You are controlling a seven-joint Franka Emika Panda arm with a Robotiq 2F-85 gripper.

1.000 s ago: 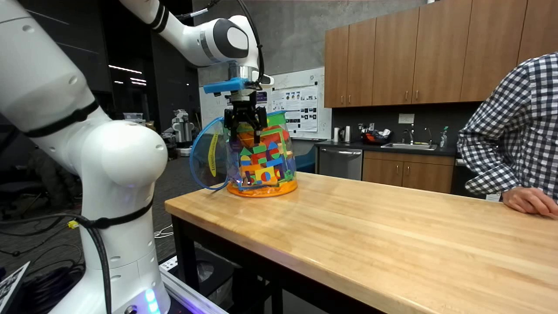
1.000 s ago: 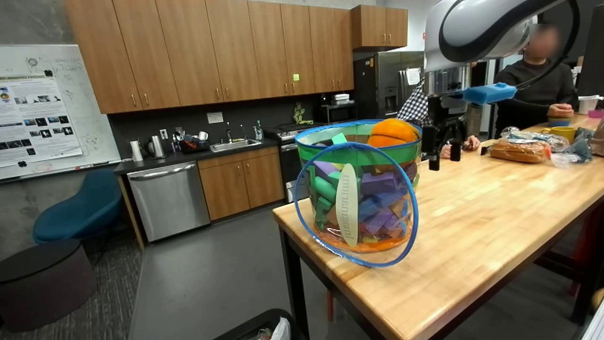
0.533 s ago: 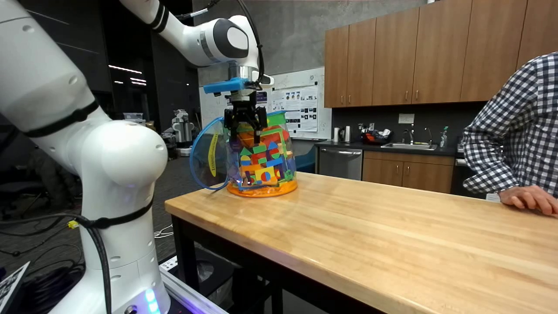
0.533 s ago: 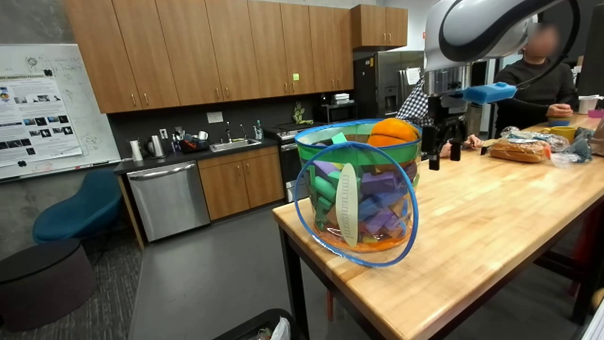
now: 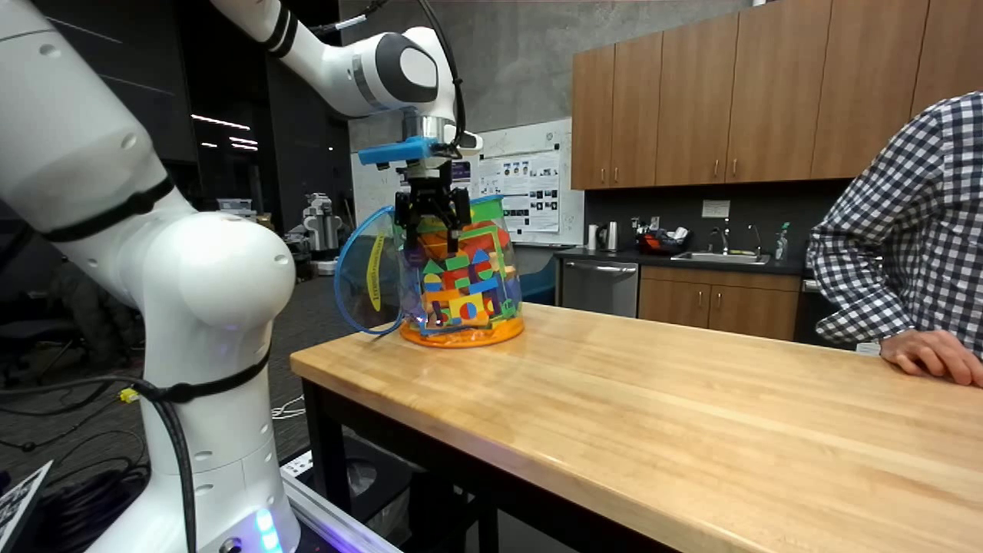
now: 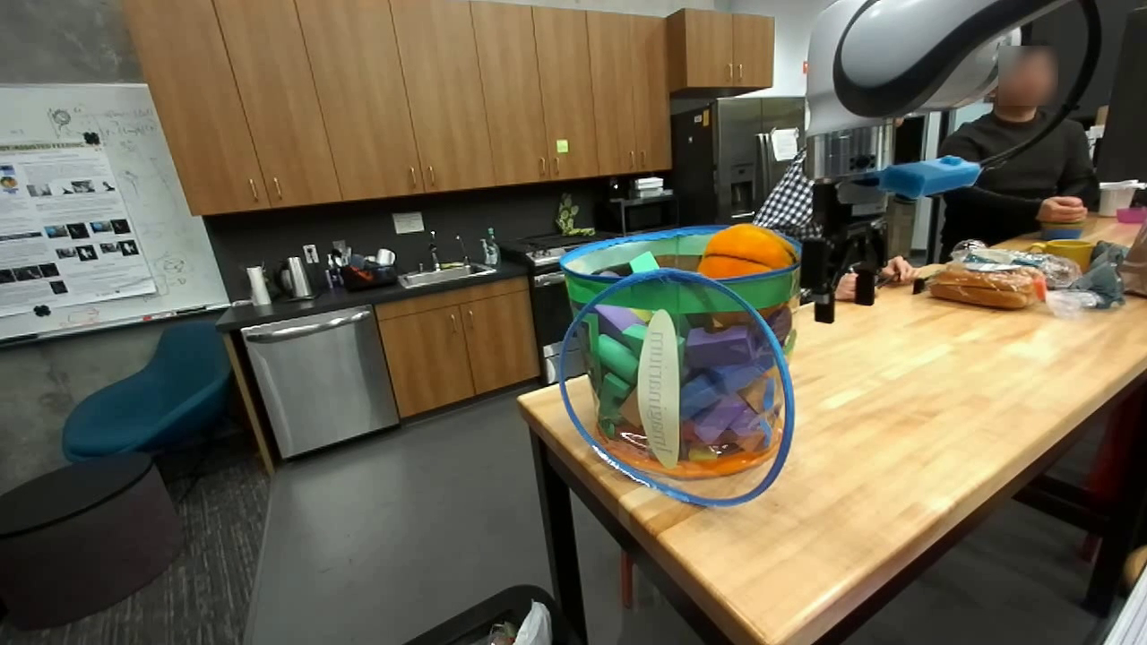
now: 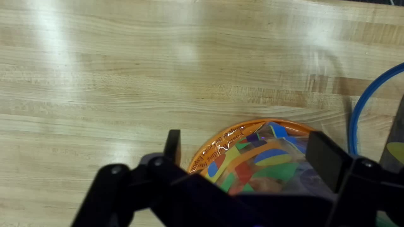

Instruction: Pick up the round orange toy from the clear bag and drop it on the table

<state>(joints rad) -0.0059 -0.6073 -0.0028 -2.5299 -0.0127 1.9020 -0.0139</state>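
Note:
The round orange toy [image 6: 745,251] rests on top of the toys inside the clear bag [image 6: 591,291], rising above its green and blue rim. The bag stands upright on the table [image 6: 896,430], and its orange base [image 5: 462,336] shows in an exterior view. My gripper [image 5: 431,238] points down beside the bag, with its fingertips a little below the rim. It also shows right of the bag in an exterior view [image 6: 844,300]. The fingers are apart with nothing between them. In the wrist view the gripper [image 7: 244,151] has the bag's printed side below it; the orange toy is out of view there.
The bag's blue-rimmed lid [image 6: 787,430] hangs open down its side. A packet of bread [image 6: 990,285] and a yellow mug [image 6: 1066,251] stand farther along the table. A person in a checked shirt [image 5: 914,223] rests a hand on the table.
The arm, gripper, bag and orange toy have not visibly moved. The person in the checked shirt has shifted arm and hand slightly.

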